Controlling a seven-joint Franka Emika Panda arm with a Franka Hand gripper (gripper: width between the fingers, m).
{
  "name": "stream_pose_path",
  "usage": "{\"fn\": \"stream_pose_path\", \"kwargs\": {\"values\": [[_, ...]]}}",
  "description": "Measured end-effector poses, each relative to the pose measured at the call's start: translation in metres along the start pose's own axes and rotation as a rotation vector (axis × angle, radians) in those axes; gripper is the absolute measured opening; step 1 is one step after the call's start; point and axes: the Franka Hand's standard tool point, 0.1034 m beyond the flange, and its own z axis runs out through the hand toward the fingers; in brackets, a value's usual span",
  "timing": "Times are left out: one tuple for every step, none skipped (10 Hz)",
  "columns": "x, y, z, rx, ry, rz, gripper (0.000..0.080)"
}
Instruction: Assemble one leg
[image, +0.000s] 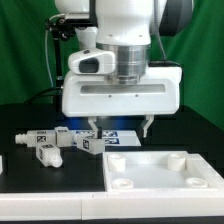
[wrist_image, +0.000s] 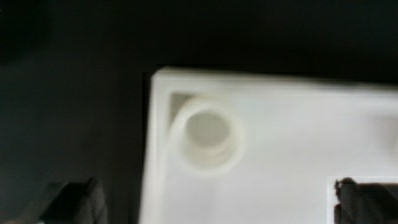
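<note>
The leg, a small white plastic square-sided post with black-and-white tags on its faces, lies on the dark table at the middle left of the exterior view. It sits in a loose cluster with other white tagged posts of the same kind. I count three for certain and perhaps four, as they are small and overlap. None is visibly standing in a hole, and none is held.

To the right of the cluster, at the lower right of that frame, lies the wide flat white plastic panel, one in number. Its near corner and one shallow round hole fill the wrist view. The exterior view shows at least two more such recesses, all apparently empty.

The single white two-finger gripper hangs just above the panel's upper left corner, between the cluster and the panel. Its dark fingertips stand wide apart at the two lower corners of the wrist view, with only the panel's edge and the dark table below and nothing clamped between them.

By my reading the job is at an early step, since no leg has been picked up and no hole filled. The next move likely calls for shifting toward the left of the exterior frame, descending over one post with the fingers astride its square sides, and closing squarely so that it does not twist. The crowding of the posts could make a clean grasp awkward.
</note>
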Motion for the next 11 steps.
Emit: {"fn": "stream_pose_path", "kwargs": {"values": [[-0.017, -0.004, 0.001, 0.001, 0.000, -0.076, 0.0649], [-0.030, -0.003, 0.001, -0.010, 0.025, -0.201, 0.0649], [-0.038, 0.002, 0.002, -0.027, 0.066, -0.339, 0.0649], [-0.037, 0.002, 0.003, -0.023, 0.054, -0.344, 0.0649], [-0.036, 0.002, 0.002, -0.028, 0.054, -0.412, 0.0649], [-0.036, 0.003, 0.003, -0.028, 0.053, -0.436, 0.0649], [-0.038, 0.001, 0.004, -0.020, 0.035, -0.415, 0.0649], [-0.043, 0.008, 0.011, -0.017, 0.002, -0.411, 0.0649], [-0.048, 0.007, 0.013, -0.023, -0.058, -0.414, 0.0649], [-0.054, -0.002, 0.014, -0.050, -0.147, -0.392, 0.0649], [-0.056, -0.013, 0.016, -0.095, -0.240, -0.411, 0.0649]]}}
